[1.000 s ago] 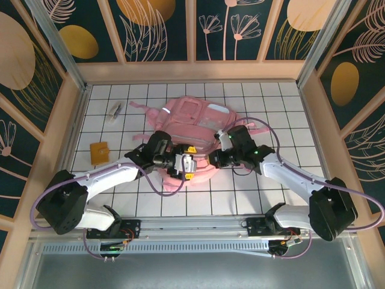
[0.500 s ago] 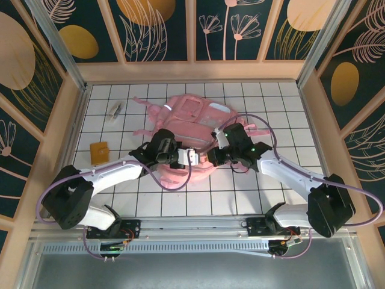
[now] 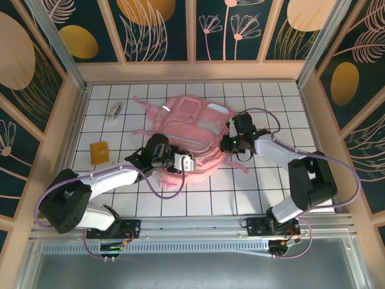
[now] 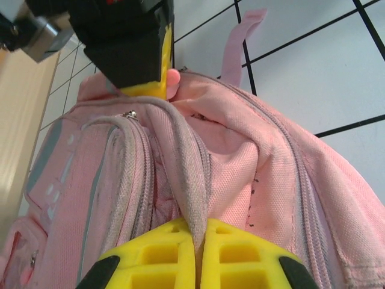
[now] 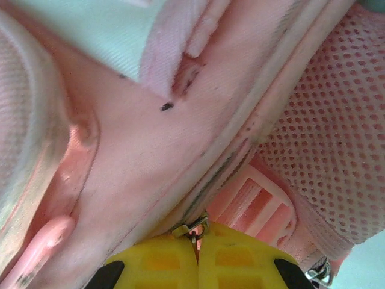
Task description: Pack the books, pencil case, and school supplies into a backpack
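Left claw (image 4: 198,232) was wide open a second ago, now it's pinched tight on a grey-pink seam of the backpack (image 3: 192,120). Right claw (image 3: 227,144) slid up the bag's right side, and its elbow (image 3: 307,177) folded inward.

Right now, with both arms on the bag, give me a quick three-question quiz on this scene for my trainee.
1. True or false: the left gripper is shut on a fold of the backpack.
2. Where does the orange pad lie? A: inside the backpack. B: on the table, left of the backpack. C: on top of the backpack.
3. What small metal part sits right at the tips of the right gripper?
Key: 1 true; 2 B; 3 the zipper pull.
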